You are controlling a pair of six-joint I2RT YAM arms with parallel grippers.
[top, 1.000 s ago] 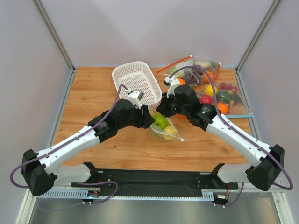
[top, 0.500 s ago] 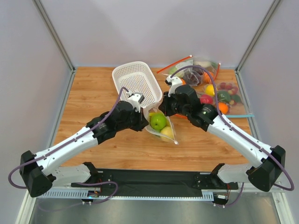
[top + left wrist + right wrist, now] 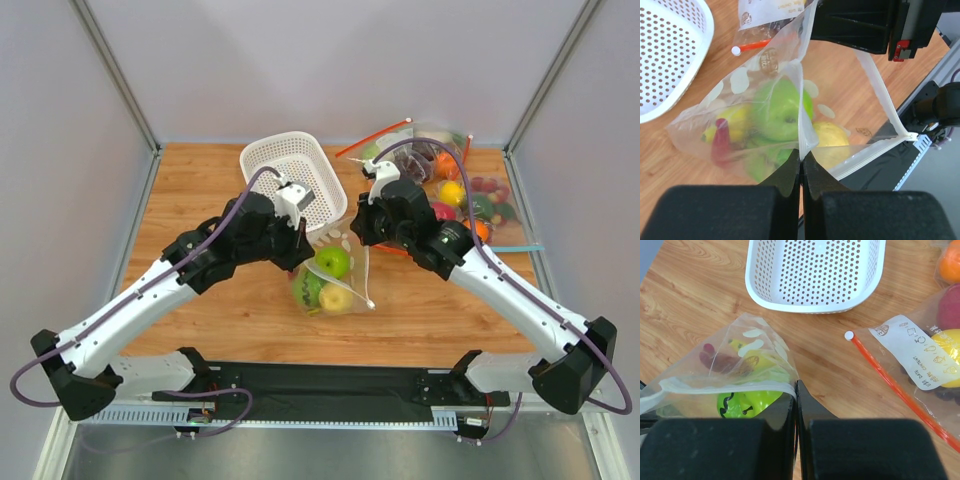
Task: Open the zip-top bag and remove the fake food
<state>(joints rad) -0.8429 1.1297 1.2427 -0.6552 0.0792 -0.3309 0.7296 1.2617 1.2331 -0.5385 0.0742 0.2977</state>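
The dotted zip-top bag point(image 3: 345, 245) hangs between both grippers above the wooden table, its mouth pulled apart. My left gripper point(image 3: 801, 157) is shut on one wall of the bag point(image 3: 765, 85). My right gripper point(image 3: 796, 385) is shut on the opposite zip edge point(image 3: 725, 386). The fake food is inside: a green apple point(image 3: 780, 112), a yellowish round fruit point(image 3: 830, 145), a red chili point(image 3: 721, 142) and a banana point(image 3: 735, 117). From above I see the apple point(image 3: 333, 262), a second green one point(image 3: 308, 288) and the yellowish fruit point(image 3: 337, 296).
A white perforated basket point(image 3: 262, 150) stands just behind the bag. Clear undotted bags of fruit point(image 3: 440, 180) with orange and blue zip strips lie at the back right; one orange-zipped bag point(image 3: 905, 355) lies close to my right gripper.
My left gripper has shut on the bag's wall. My left arm has risen a little and the grippers have moved slightly apart, spreading the mouth, and the bag's body with the fruit has swung a little to the left.
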